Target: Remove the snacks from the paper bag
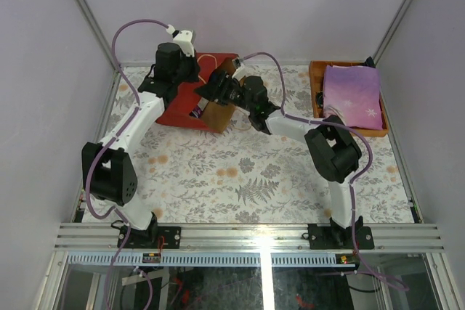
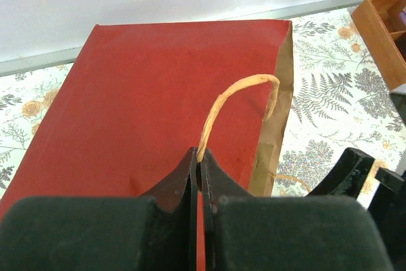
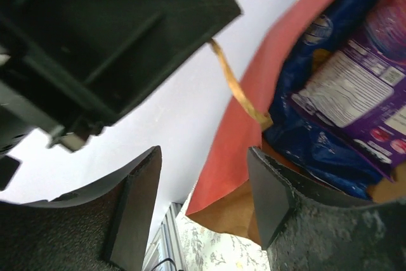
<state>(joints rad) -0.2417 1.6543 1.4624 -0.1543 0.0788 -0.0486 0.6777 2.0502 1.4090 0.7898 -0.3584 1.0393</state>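
Tan cord handle (image 2: 235, 90) is pinched tight in the left gripper (image 2: 200, 176). The red paper bag (image 2: 146, 106) lies on its side at the table's (image 1: 240, 179) far left-centre, long axis across, brown mouth facing right. Right gripper (image 3: 203, 201), jaws apart and empty, straddles the mouth's lip. Inside are a blue packet (image 3: 304, 138) and a purple packet (image 3: 374, 93). Likely light, crinkly and slippery; pinch an end seam.

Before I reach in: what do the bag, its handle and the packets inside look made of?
The paper bag: matte red paper outside, brown kraft inside at the mouth. The handle: twisted tan cord, probably paper. The blue packet and purple packet: glossy plastic film, judging by sheen and crinkles.
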